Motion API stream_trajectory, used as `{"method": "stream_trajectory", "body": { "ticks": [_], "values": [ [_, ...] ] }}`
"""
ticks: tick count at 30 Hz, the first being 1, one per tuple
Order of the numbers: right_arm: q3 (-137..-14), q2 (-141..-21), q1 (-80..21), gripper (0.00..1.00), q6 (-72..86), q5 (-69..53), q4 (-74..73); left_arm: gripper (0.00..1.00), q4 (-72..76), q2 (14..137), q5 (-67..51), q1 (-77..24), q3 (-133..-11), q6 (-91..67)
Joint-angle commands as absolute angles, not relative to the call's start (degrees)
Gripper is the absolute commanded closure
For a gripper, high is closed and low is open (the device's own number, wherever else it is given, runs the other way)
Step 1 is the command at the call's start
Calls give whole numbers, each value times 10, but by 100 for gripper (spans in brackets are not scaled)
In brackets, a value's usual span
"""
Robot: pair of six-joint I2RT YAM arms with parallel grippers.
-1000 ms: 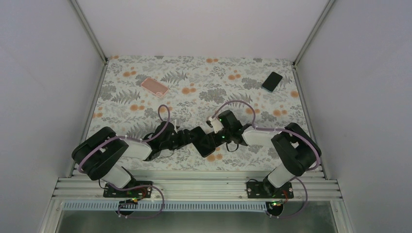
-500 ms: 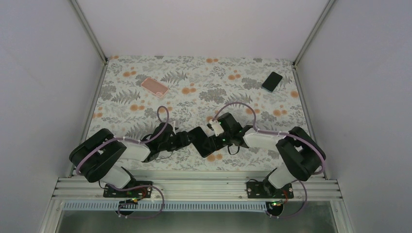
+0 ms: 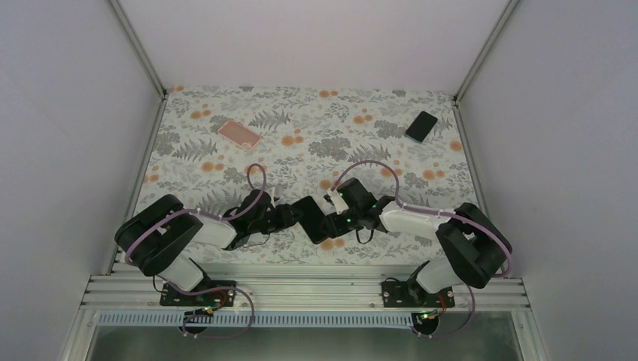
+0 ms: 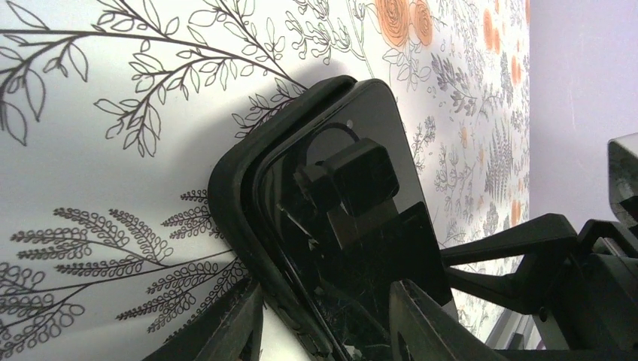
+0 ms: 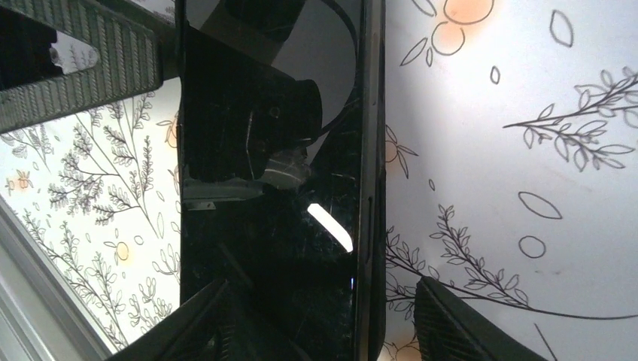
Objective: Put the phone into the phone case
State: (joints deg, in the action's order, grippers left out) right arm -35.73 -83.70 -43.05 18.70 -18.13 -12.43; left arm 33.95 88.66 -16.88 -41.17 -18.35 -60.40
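Note:
A black phone (image 3: 312,218) lies screen up in a black phone case (image 4: 233,188) on the floral cloth between the two arms. In the left wrist view the phone's screen (image 4: 353,226) sits inside the case's raised rim. My left gripper (image 3: 290,214) is open; one finger (image 4: 241,323) is beside the case's edge and the other (image 4: 410,320) is over the screen. My right gripper (image 3: 332,218) is open and straddles the other end of the phone (image 5: 271,188), with a gap to its right finger (image 5: 466,323).
A pink phone case (image 3: 239,134) lies at the far left of the cloth. A second black phone (image 3: 421,125) lies at the far right. White walls and metal frame posts close in the cloth on three sides.
The right arm's elbow has swung out to the right and toward the near edge. The left arm has shifted slightly. The phone in its case stays in the same place.

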Motion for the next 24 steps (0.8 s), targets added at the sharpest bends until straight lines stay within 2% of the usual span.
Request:
{"method": "stream_trajectory", "body": {
  "ticks": [1,15,24],
  "values": [
    [-357,-858,-444,44,197,-164,-119,57,215,913,-139,-418,-163,-595],
    [-418,-912,-481,58,201,-124,-108,62,131,925,-91,-418,-183,-568],
    [-409,-853,-485,56,194,-103,-156,65,82,918,-60,-418,-191,-559]
  ]
}}
